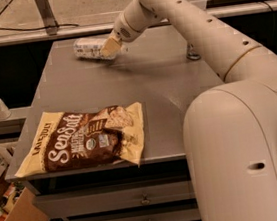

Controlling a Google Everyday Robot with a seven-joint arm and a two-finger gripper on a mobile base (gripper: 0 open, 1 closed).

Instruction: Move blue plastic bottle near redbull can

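Judged the step in hand as the reach and grasp, with the carry not yet begun. Found the gripper [111,46] at the far left part of the table [166,94], low over the right-hand end of the blue plastic bottle [86,48] and overlapping it in the camera view. Could not tell whether clenched on the bottle or released. Found the bottle lying on its side near the far edge, long axis running roughly along that edge, left to right in the view, the left end a shade farther back. Could not make out the cap, nor say which end bore it, with the right-hand end covered by the gripper. Took the small silvery shape at the right of the table, mostly hidden behind the arm, for the redbull can [192,53], well apart from the bottle. Reckoned the next move to call for a firm hold across the bottle's body, a lift clear of the surface, then a carry rightward across the table to a spot just beside the can without knocking it. Left the chip bag [82,144] at the near edge out of that path.
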